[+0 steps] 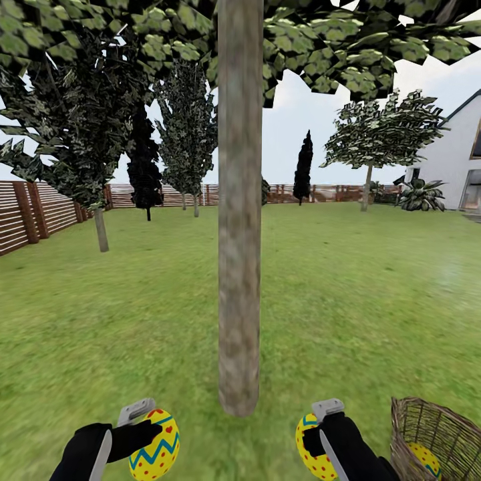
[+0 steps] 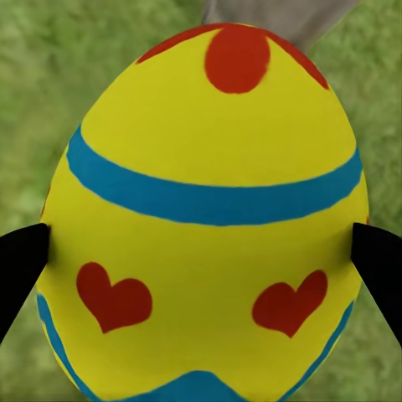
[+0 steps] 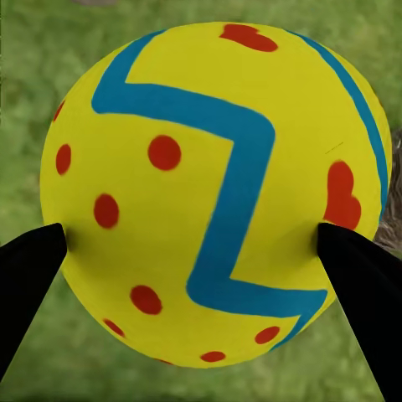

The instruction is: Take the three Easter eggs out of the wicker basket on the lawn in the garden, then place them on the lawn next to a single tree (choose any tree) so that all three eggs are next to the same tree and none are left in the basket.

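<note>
**An egg in each hand at the tree**

I have the left hand (image 1: 148, 427) pinching one egg (image 1: 155, 446), its fingers (image 2: 21, 264) pressed on both sides; hearts and a blue band face the wrist camera. The right hand (image 1: 321, 427) pinches a second egg (image 1: 312, 447) the same way, dots and zigzag showing. Both hang low over the lawn (image 1: 347, 300), near the trunk of the tree (image 1: 238, 267). The third egg (image 1: 426, 457) lies in the basket (image 1: 407, 427), to my right.
</note>
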Tool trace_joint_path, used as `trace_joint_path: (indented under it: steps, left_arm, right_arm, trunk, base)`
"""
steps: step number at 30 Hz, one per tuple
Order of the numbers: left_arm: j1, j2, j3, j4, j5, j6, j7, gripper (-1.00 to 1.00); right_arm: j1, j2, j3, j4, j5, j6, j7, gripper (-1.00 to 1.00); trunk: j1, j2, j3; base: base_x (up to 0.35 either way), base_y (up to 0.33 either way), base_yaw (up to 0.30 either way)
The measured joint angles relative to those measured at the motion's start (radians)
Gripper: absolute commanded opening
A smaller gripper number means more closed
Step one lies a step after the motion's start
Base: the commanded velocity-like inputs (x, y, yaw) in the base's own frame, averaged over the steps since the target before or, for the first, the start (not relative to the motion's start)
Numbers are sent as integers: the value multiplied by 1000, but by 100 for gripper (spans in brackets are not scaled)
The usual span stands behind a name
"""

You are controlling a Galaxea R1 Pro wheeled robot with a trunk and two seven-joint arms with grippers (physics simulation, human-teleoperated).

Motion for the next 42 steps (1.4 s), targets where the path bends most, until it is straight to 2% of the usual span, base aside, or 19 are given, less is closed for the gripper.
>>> trace_joint_path:
  steps: [42]
  left_arm:
    - [0, 0, -2, 15, 0, 0, 0, -100]
  right_arm:
    - [0, 0, 4, -8, 0, 1, 0, -100]
  trunk:
    - [161, -294, -132]
  base:
    - [0, 0, 0]
